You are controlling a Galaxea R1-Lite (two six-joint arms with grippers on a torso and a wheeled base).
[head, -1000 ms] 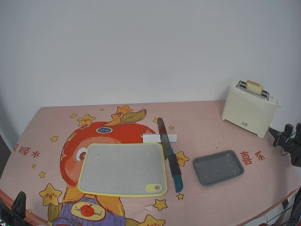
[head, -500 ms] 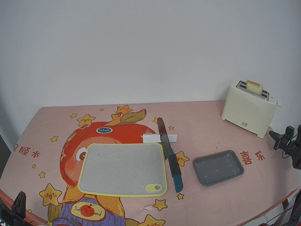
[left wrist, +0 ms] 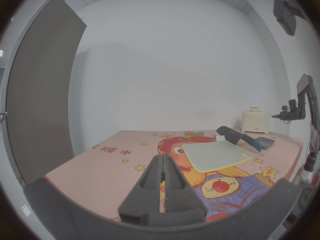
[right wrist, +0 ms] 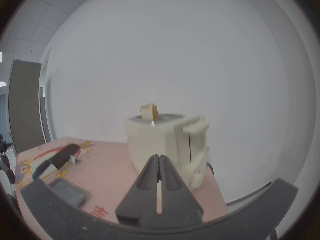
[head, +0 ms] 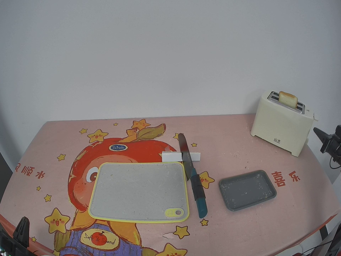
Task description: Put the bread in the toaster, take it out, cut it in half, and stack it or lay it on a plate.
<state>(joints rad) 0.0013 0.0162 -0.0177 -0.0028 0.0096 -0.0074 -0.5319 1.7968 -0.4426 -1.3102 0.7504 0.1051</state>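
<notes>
**One slice standing in the toaster; removal, cutting and plating outstanding**

1. Bread point(head: 288, 99): one pale golden slice, upright in a slot of the toaster point(head: 282, 127), its top well clear of the slot. Nothing grips it.
2. Toaster: cream, at the far right of the counter point(head: 231, 143). Its side lever point(right wrist: 195, 127) sits high, so I judge the slice has popped up and the loading step is done.
3. Right tool point(right wrist: 159, 159): jaws pressed together and empty, in the air just off the counter's right edge beside the toaster, pointing at it. I would have to spread the jaws before taking the slice.
4. Left tool point(left wrist: 163, 158): jaws pressed together and empty, low at the near left corner, well apart from everything.
5. Cutting board point(head: 138, 192): grey with a yellow rim, bare, at the counter's middle.
6. Knife point(head: 193, 176): just beside the board's right edge, blade propped on a small white block point(head: 174, 156), untouched.
7. Plate point(head: 247, 190): grey and rectangular, between board and toaster, holding nothing but crumbs.

Left to do, as I read it: lift the slice out, halve it on the board, and lay the halves on the plate.
</notes>
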